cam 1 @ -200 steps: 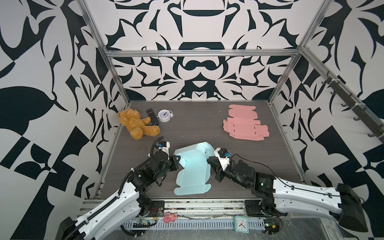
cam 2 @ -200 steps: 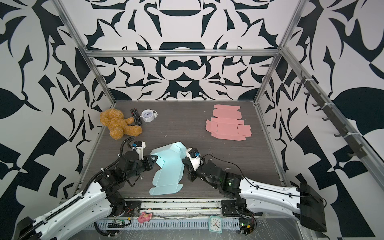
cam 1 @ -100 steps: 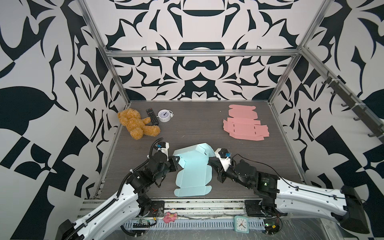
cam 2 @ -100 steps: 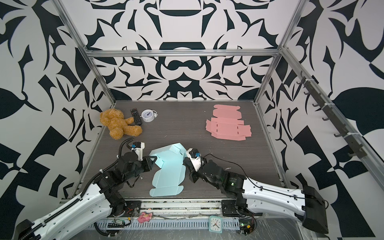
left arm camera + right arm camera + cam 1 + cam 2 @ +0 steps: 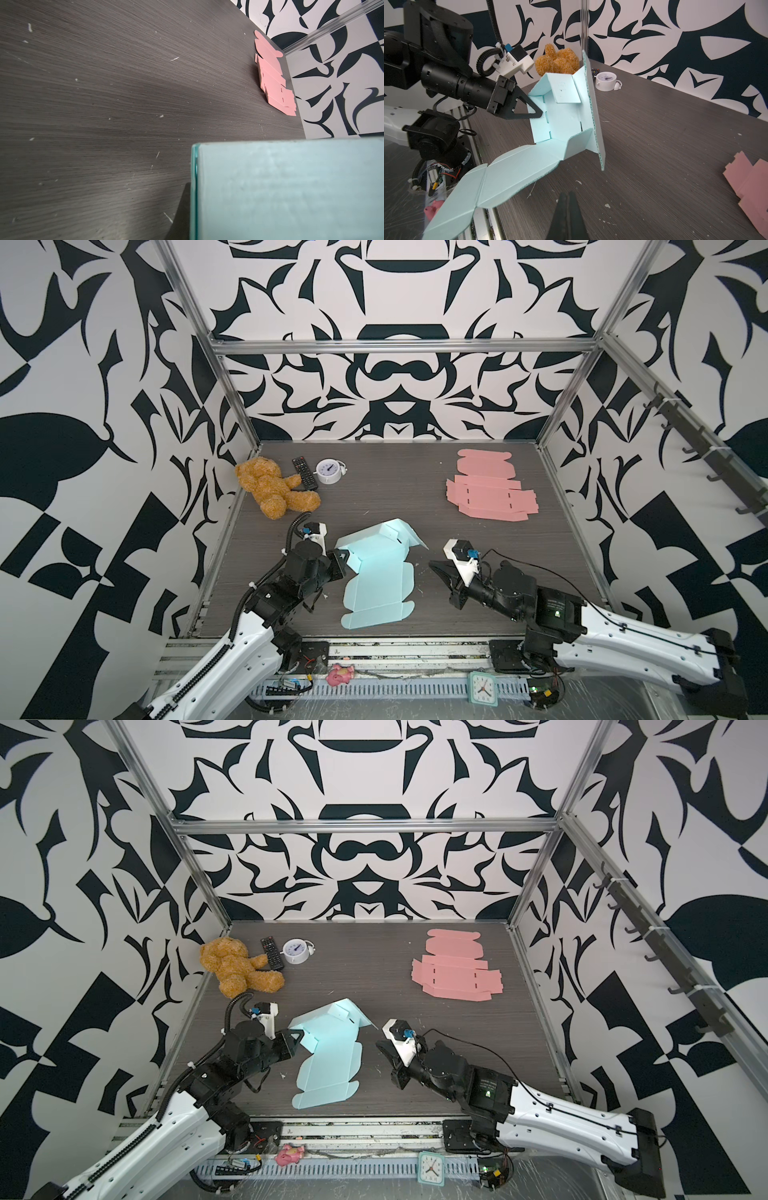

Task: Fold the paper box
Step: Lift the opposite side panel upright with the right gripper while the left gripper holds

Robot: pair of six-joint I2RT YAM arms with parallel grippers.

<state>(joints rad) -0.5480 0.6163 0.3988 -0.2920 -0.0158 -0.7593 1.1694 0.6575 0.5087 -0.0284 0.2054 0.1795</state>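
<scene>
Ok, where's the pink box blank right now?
In both top views the pink box blank lies flat at the table's far right, near the back corner.

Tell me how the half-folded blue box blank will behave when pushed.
The blue box blank looks like thin corrugated card: panels likely stay stiff but hinge at the creases. It seems light, so a push probably slides or swings it unless the left claw holds it. The tall standing wall may tip over easily.
</scene>
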